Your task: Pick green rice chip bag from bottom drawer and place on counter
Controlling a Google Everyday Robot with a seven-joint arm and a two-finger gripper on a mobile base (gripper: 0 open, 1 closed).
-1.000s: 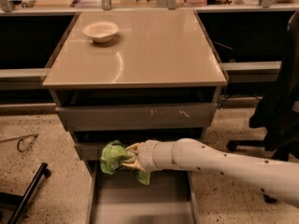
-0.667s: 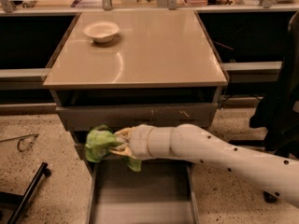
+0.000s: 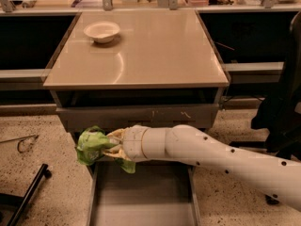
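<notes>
At nine o'clock a thin cable is lying on the speckled floor, and at eight o'clock a black bar is slanting across it. Next, at about eight o'clock from the view's centre, the green rice chip bag is hanging in the air, crumpled, in front of the cabinet and below the desk. It is sitting over the left wall of the bottom drawer, not resting in it. The tool is clamping the bag from its three o'clock side, with its yellowish fingers pressing together into the foil.

At eleven o'clock on the desk a white bowl is standing upright, showing only its pale inside. At six o'clock the bottom drawer is standing pulled out, showing only its plain grey floor. The white arm is reaching in from four o'clock. At three o'clock a black chair is standing beside the cabinet.
</notes>
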